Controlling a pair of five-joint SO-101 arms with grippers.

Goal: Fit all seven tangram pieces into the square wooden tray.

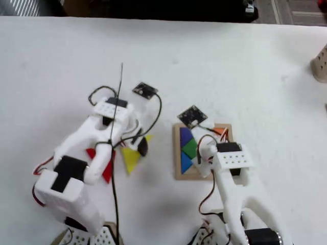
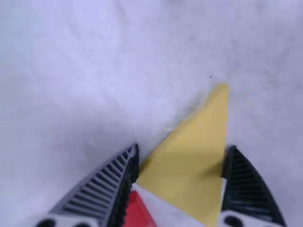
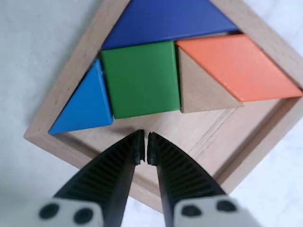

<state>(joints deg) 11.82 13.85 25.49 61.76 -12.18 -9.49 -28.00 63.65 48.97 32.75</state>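
Now the left fingers (image 2: 113,179) clasp the yellow triangle (image 2: 203,127) lying flat on the desk (image 1: 230,61), a red piece (image 1: 107,172) just beside it. The right fingers (image 3: 123,165) are pressed together, empty, over the bare part of the wooden tray (image 3: 57,101), which holds five pieces near the desk's middle.

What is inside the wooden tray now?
Dark blue triangle, green square, orange parallelogram, light blue triangle, plain wooden triangle. The right gripper covers part of the tray.

Bright, even light from above — the white table (image 1: 230,66) looks nearly washed out, with soft grey shadows toward its near edge. The yellow triangle (image 2: 189,161) shows no glare — a faint shadow lies on the wooden tray (image 3: 68,80) beneath the right gripper (image 3: 145,146).
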